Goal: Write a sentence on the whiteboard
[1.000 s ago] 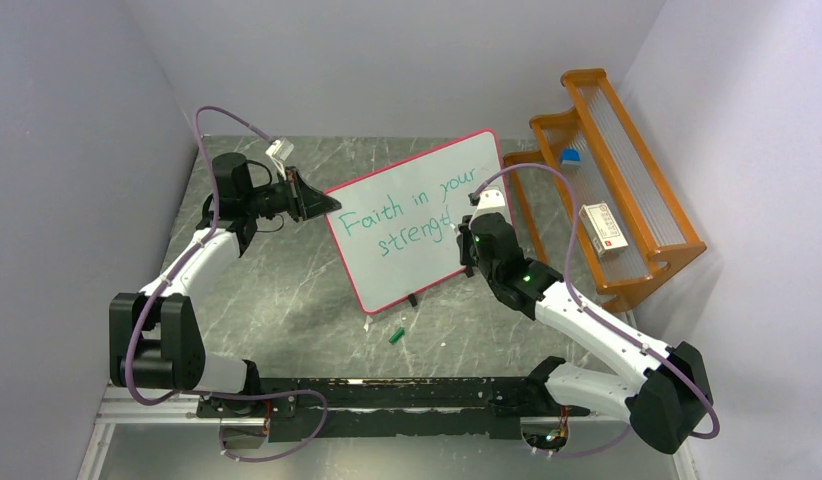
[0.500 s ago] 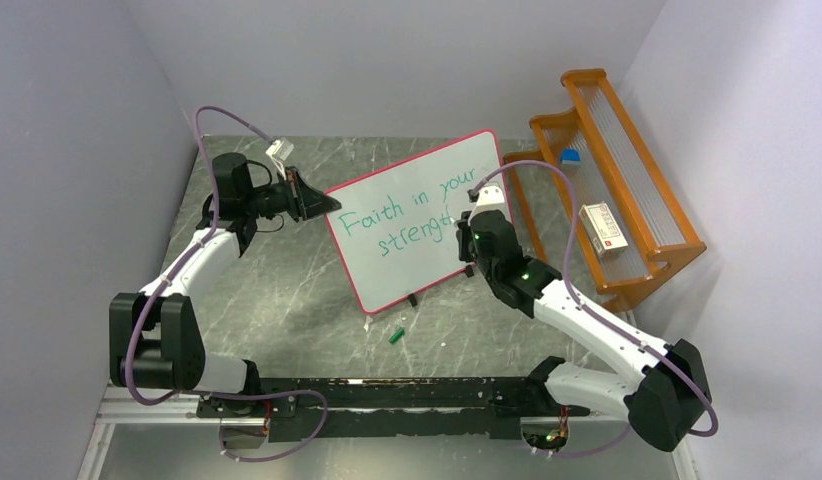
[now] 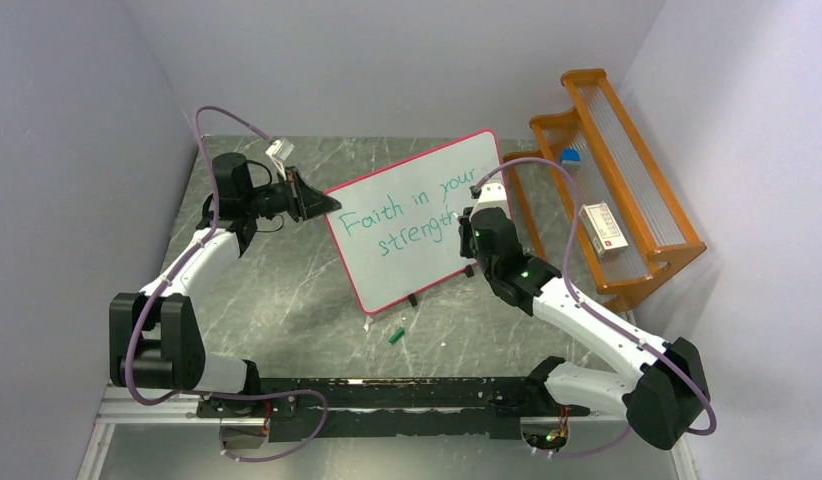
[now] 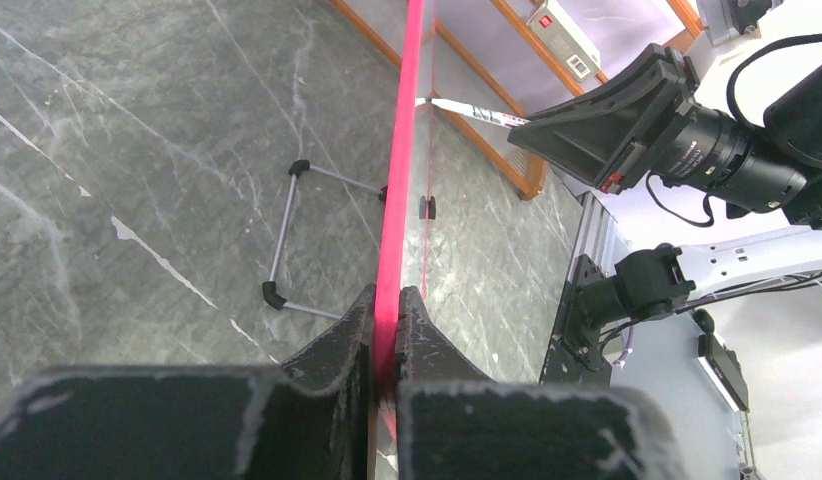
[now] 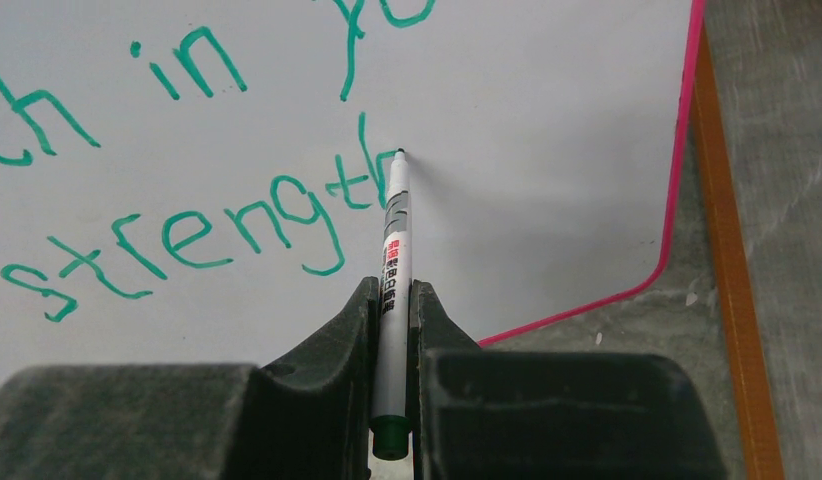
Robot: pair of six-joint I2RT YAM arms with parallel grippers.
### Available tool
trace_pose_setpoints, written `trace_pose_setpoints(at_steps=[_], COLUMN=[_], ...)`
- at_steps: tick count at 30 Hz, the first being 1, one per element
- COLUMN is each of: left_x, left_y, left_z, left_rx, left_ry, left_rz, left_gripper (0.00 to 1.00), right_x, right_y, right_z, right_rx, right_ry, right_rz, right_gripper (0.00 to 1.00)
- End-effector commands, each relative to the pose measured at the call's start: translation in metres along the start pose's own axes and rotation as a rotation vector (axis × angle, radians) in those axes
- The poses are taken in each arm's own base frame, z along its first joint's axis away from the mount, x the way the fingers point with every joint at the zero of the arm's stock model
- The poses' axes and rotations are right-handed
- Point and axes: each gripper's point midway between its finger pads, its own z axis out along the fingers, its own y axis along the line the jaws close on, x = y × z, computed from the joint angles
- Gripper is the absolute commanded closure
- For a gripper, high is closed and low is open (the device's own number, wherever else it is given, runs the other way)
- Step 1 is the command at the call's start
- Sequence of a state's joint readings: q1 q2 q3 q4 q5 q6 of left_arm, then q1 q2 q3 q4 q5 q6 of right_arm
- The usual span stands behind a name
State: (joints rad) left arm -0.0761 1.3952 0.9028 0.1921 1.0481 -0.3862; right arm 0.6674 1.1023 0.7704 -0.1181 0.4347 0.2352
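While clamped in left gripper (image 4: 385, 300), whiteboard (image 3: 407, 270) against right gripper's (image 5: 392, 300) marker (image 5: 395, 235) tip.

From high behind the arm bases (image 3: 232, 385), the top view looks down on the whole whiteboard (image 3: 399, 275). The left wrist view sights close along its pink edge; the right wrist view closely faces its front.

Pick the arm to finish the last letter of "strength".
Right. The right fingers grip the marker, its tip on the whiteboard at the unfinished last letter. The left fingers are clamped on the board's pink edge, steadying it.
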Motion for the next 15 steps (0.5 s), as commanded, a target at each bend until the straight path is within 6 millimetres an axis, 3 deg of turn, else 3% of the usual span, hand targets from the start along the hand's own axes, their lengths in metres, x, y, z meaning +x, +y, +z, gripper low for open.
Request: trace_pose_setpoints(at_steps=[1, 15], left_x=[0.028, 0.028], left_y=[0.025, 0.025], left_z=[0.006, 0.006], left_rx=[-0.083, -0.084], left_ry=[0.061, 0.061], left_rz=[-0.042, -0.042], left_gripper=[0.95, 0.95], right_x=[-0.002, 0.023], right_y=[-0.008, -0.009], right_z=[0.001, -0.005], right_rx=[0.034, 0.017], right_ry=[-0.006, 0.063], right_rz=[0.015, 0.025], right_gripper=[1.00, 1.00])
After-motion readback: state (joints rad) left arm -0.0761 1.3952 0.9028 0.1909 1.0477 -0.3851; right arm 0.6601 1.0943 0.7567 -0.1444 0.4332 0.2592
